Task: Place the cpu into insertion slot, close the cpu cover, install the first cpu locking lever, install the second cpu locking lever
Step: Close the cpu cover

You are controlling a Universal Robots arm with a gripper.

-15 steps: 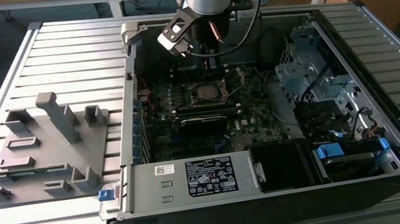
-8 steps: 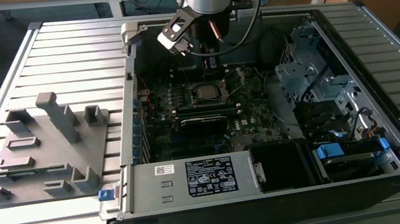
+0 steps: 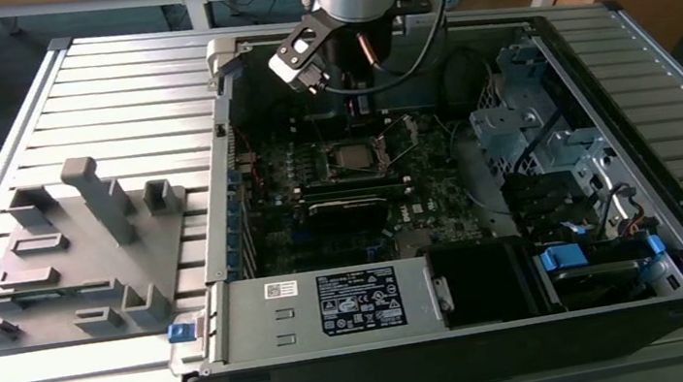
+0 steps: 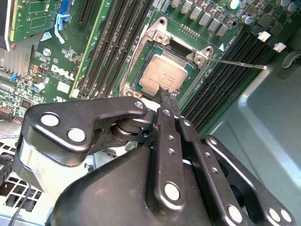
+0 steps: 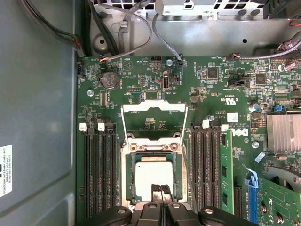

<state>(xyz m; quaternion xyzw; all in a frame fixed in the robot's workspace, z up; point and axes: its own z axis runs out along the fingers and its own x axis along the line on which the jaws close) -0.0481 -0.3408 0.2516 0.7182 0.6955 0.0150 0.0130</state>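
Note:
The cpu (image 5: 151,175), a flat silver-grey square, lies in the insertion slot (image 5: 127,179) on the green board. It also shows in the second wrist view as the cpu (image 4: 162,75), and in the exterior view as the cpu (image 3: 348,158). The cpu cover (image 5: 154,107), a thin metal frame, stands flipped open off the slot's far side. Thin lever rods (image 5: 123,126) run along its sides, and one lever rod (image 4: 235,62) sticks out free. My gripper (image 5: 161,192) hangs over the cpu's near edge, shut with nothing between its fingers. The exterior view has the gripper (image 3: 354,100) above the board.
Long black memory strips (image 5: 99,174) flank the slot on both sides. A silver heatsink (image 5: 283,133) sits near one board edge. The open computer case (image 3: 329,305) has metal walls all round, with drive bays (image 3: 545,146) at the exterior view's right. A grey fixture plate (image 3: 75,253) lies on the table at its left.

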